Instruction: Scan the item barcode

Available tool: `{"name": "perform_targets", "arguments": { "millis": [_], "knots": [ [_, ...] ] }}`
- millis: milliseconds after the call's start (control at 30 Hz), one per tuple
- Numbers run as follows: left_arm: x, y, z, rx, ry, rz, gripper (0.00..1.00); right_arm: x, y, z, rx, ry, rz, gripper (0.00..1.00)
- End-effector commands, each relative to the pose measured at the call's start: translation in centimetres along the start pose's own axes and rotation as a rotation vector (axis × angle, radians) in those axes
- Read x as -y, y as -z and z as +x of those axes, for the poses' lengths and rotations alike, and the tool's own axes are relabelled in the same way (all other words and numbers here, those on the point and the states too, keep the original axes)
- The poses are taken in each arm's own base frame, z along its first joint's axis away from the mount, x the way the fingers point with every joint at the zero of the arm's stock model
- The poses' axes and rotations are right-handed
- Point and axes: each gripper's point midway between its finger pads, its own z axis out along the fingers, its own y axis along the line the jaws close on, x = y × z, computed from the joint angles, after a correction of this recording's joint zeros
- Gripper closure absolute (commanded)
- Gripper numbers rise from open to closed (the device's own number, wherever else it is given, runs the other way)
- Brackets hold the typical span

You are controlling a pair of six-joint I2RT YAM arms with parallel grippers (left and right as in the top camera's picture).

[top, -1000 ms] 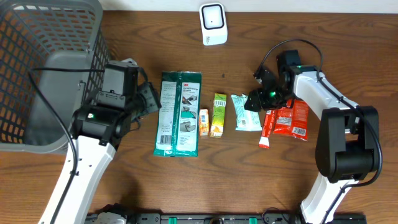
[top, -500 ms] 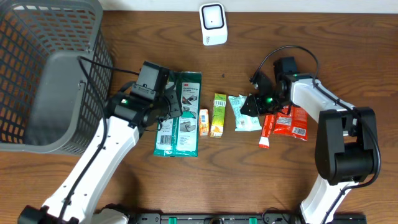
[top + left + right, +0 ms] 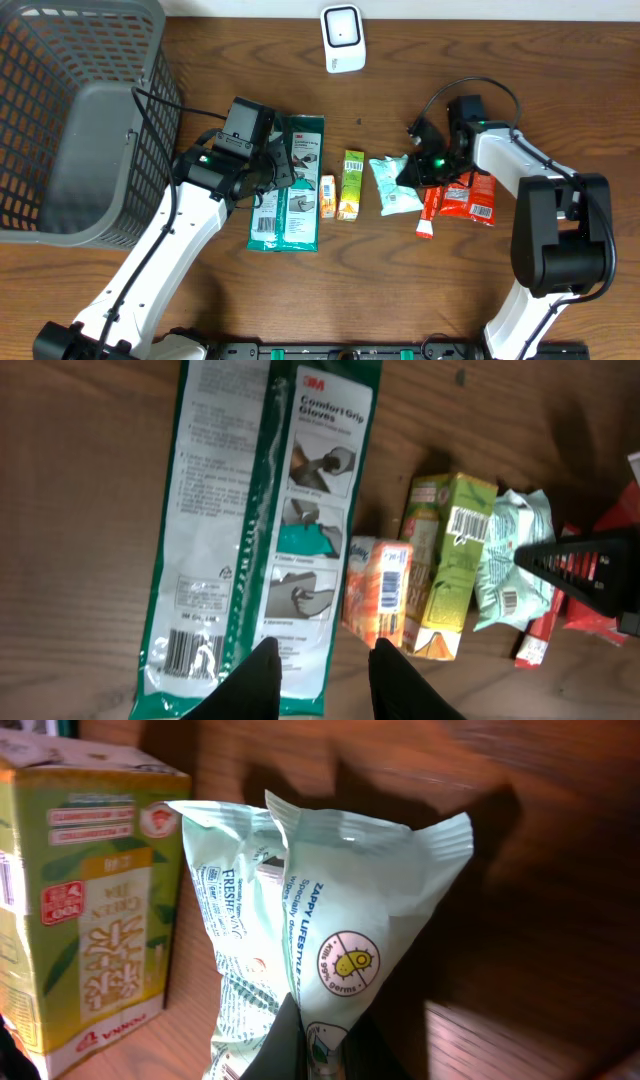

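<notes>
The white scanner (image 3: 342,38) stands at the table's back. In a row lie a green glove package (image 3: 290,185), a small orange box (image 3: 327,196), a green tea box (image 3: 351,184) and a mint wipes packet (image 3: 393,185). My right gripper (image 3: 322,1040) is shut on the mint packet's (image 3: 330,920) right end, and its place in the overhead view is (image 3: 415,170). My left gripper (image 3: 322,660) hovers over the glove package's (image 3: 260,510) upper part. Its jaws stand apart with nothing gripped between them.
A grey mesh basket (image 3: 60,120) fills the left back corner. Red snack packets (image 3: 470,195) and a red stick pack (image 3: 428,210) lie under the right arm. The tea box (image 3: 85,890) sits close to the left of the held packet.
My left arm swung right from the basket to the glove package and its jaws narrowed. My right gripper closed on the mint packet's end.
</notes>
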Motion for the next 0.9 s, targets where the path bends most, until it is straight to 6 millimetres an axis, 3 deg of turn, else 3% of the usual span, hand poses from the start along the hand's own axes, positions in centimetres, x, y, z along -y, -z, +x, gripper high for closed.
{"name": "perform_targets", "arguments": {
  "millis": [0,100,267,500,700,867],
  "knots": [
    [0.4,-0.1,-0.5,0.016,-0.042,0.012,0.68,-0.1,3.2,-1.7,0.082,0.010,0.012,0.99],
    [0.3,0.0,-1.2,0.040,-0.065,0.019,0.62,-1.3,5.1,-2.2,0.129,0.045,0.005,0.99],
    [-0.8,1.4,-3.1,0.107,-0.020,0.026,0.61,-4.4,9.1,-3.6,0.254,0.205,-0.003,0.99],
    [-1.1,5.5,-4.6,0.200,0.026,0.125,0.61,-9.9,14.1,-5.1,0.435,0.346,-0.128,0.99],
    [0.0,9.8,-4.8,0.237,0.043,0.318,0.55,-13.5,15.8,-5.5,0.488,0.383,-0.310,0.99],
    [-1.8,11.5,-5.8,0.306,0.083,0.302,0.37,-13.2,15.6,-7.1,0.536,0.399,-0.217,0.99]
  ]
}}
